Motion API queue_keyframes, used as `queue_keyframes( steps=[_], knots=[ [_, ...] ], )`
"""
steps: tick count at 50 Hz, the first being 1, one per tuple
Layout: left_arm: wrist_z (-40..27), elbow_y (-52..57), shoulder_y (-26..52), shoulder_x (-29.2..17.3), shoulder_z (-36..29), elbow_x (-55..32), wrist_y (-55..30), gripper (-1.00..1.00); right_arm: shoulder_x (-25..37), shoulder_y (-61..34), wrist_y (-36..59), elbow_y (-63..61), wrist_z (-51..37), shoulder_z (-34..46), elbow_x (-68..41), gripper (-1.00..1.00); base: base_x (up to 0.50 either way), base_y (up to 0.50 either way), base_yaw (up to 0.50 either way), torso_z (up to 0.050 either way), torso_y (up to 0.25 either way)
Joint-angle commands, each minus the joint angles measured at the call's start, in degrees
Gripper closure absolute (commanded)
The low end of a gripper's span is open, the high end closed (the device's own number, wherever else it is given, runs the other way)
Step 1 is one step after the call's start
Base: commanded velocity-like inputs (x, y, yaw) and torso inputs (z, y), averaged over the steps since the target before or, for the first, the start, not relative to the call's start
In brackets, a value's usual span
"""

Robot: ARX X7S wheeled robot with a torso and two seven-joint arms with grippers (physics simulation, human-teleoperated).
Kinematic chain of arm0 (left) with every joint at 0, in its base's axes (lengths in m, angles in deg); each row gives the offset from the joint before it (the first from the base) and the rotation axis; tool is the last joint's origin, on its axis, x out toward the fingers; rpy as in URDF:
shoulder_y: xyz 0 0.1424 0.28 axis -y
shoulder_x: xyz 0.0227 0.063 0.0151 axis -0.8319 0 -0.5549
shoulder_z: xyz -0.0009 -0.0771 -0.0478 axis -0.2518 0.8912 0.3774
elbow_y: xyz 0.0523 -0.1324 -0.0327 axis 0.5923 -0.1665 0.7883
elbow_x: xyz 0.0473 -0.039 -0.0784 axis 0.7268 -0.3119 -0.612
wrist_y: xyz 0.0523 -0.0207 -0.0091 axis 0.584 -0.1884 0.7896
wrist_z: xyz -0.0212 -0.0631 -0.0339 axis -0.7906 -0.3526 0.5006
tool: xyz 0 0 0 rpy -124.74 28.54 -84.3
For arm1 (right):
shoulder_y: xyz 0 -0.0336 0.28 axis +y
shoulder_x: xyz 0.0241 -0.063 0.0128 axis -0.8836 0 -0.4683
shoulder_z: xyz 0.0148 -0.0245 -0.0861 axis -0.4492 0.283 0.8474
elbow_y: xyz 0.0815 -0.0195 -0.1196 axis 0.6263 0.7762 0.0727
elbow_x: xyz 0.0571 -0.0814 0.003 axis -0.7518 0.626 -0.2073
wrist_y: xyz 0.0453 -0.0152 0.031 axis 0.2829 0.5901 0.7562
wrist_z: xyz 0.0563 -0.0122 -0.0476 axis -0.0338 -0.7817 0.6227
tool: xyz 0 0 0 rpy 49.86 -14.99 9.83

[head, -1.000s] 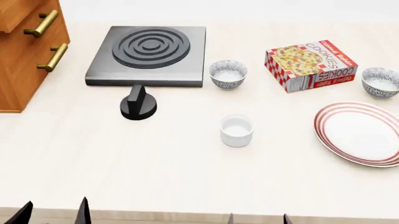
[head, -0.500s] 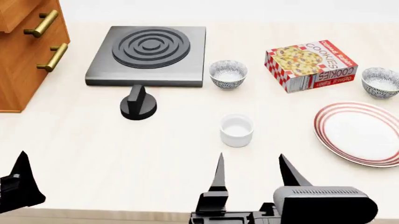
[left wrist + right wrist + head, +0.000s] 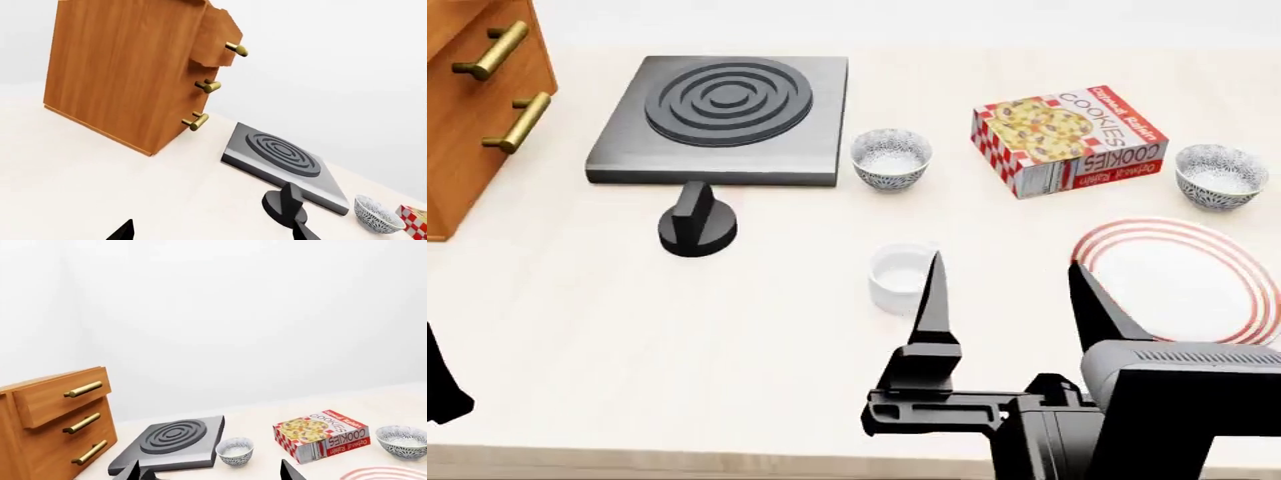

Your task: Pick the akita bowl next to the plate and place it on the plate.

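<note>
The akita bowl (image 3: 1221, 175) is speckled black and white and stands at the far right, just behind the plate (image 3: 1181, 280), a wide white plate with red rings. An identical bowl (image 3: 892, 158) sits beside the stove. My right gripper (image 3: 1018, 300) is open and empty, hanging above the near table between the white cup (image 3: 901, 275) and the plate, well short of the akita bowl. The right wrist view shows the akita bowl (image 3: 402, 441) and the plate's rim (image 3: 387, 474). My left gripper (image 3: 213, 235) is open and empty over the table's left part.
A black stove plate (image 3: 714, 120) with its knob (image 3: 698, 222) lies at the back left. A wooden drawer cabinet (image 3: 481, 110) stands at the left edge. A cookie box (image 3: 1068, 138) sits between the two bowls.
My right gripper has risen further into view and moved forward toward the cup and plate. The left gripper has slid toward the left edge. The scene has shifted slightly left.
</note>
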Motion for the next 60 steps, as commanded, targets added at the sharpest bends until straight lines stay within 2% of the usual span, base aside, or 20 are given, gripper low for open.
queue_keyframes(
  steps=[1,39,60],
  knots=[
    [0.17,-1.43,0.33,-0.01,-0.09,-0.04,1.18,-1.00,0.71,-0.50,0.56,0.17,-0.89,-0.91,-1.11,-1.00,0.00,-0.50,0.00,0.000,0.000],
    [-0.55,-1.32,0.16,-0.80,-0.87,-0.87,1.47,-1.00,2.42,-0.57,-0.09,0.53,-2.57,-0.34,-3.00,-1.00,0.00,-0.48,0.00,0.000,0.000],
    [-1.05,-1.44,0.11,-1.12,-1.20,-1.33,1.66,-1.00,2.92,-0.22,-1.53,0.85,-2.77,-0.03,-3.92,-1.00,0.00,-0.39,0.00,0.000,0.000]
  ],
)
